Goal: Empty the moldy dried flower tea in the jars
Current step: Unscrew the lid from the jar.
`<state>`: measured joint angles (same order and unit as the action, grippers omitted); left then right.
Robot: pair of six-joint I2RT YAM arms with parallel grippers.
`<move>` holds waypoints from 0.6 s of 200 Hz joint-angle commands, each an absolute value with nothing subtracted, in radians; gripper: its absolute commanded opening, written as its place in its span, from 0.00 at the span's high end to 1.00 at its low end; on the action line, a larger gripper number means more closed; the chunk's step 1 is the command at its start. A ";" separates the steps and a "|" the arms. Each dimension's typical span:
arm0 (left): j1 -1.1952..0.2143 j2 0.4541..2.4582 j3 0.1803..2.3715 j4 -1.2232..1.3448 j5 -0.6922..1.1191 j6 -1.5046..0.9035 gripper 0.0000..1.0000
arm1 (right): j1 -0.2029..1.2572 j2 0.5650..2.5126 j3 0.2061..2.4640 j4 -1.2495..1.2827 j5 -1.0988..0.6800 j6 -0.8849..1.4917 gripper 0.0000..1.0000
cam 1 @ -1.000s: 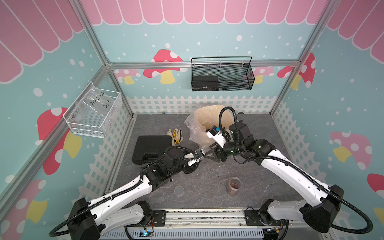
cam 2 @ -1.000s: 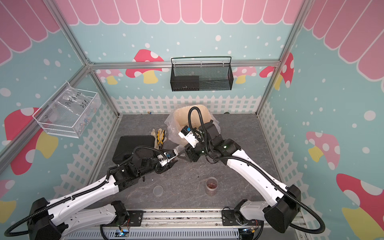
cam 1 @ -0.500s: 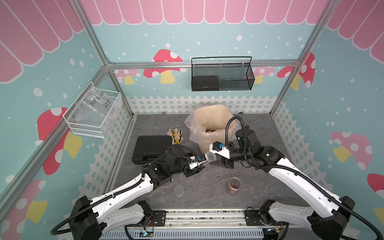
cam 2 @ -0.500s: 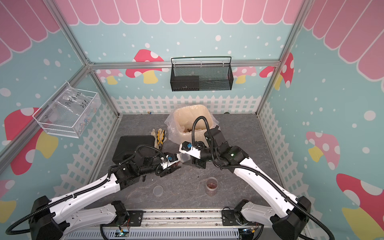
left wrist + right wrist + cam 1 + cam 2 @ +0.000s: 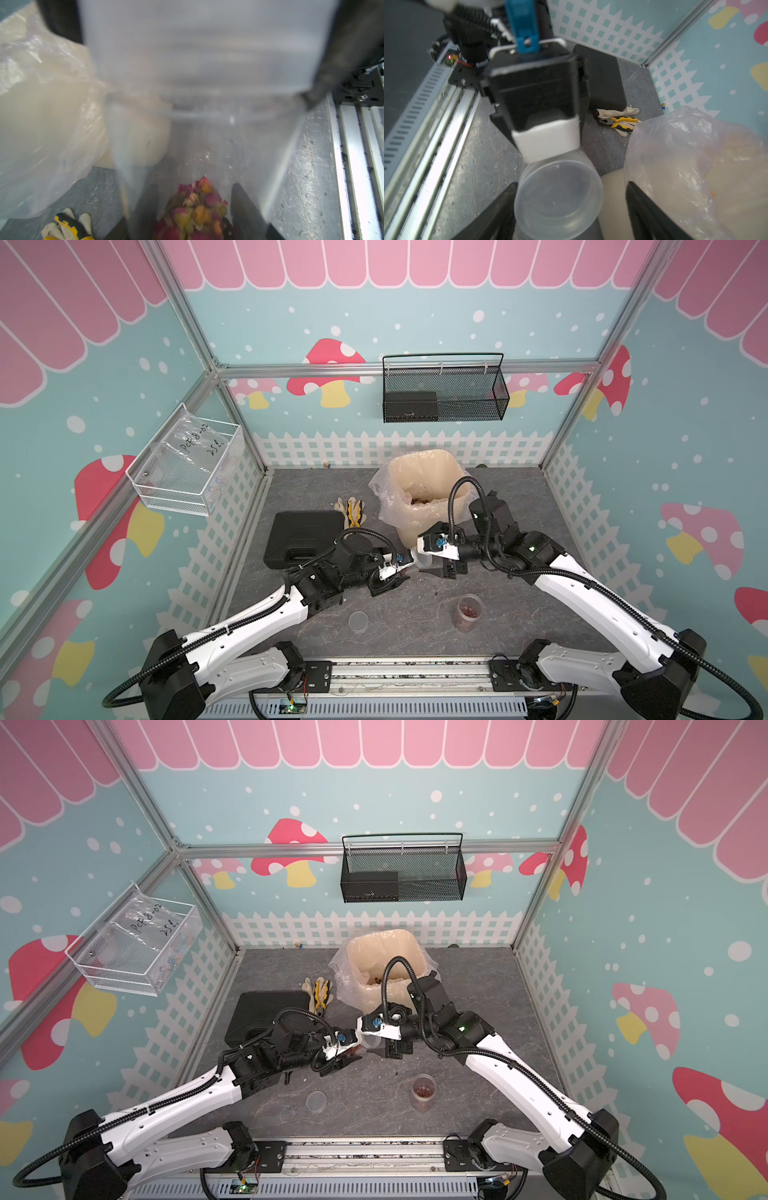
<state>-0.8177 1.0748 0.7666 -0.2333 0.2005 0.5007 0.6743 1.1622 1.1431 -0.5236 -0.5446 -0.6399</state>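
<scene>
Left jaws clenched on jar (image 5: 419, 560) at top-view centre. Long axis slants up toward right jaws, which are spread wide astride lid end, not pinching. Tea (image 5: 197, 207) heaped at gripped end.

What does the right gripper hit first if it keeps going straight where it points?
The jar held by the left gripper: its round end sits between the right gripper's open jaws. Blur hides how much gap is left.
</scene>
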 commanded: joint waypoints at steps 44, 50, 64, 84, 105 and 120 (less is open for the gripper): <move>-0.828 1.015 0.725 -0.126 0.099 0.509 1.00 | 0.671 0.891 1.002 -0.225 -0.638 -0.151 0.04; -0.828 1.013 0.722 -0.119 0.094 0.509 1.00 | 0.670 0.883 1.001 -0.214 -0.597 -0.080 0.04; -0.828 1.010 0.721 -0.111 0.079 0.511 1.00 | 0.670 0.908 1.047 -0.250 -0.455 0.098 0.04; -0.829 1.010 0.722 -0.107 0.067 0.514 1.00 | 0.671 1.011 1.156 -0.394 -0.341 0.257 0.04; -0.828 1.013 0.726 -0.103 0.065 0.515 1.00 | 0.670 1.104 1.227 -0.477 -0.372 0.313 0.05; -0.829 1.014 0.726 -0.104 0.063 0.516 1.00 | 0.671 1.135 1.231 -0.487 -0.408 0.330 0.07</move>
<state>-0.8253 1.0283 0.7330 -0.1352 0.0780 0.5014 0.6739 1.0916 1.2102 -0.3824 -0.4099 0.1856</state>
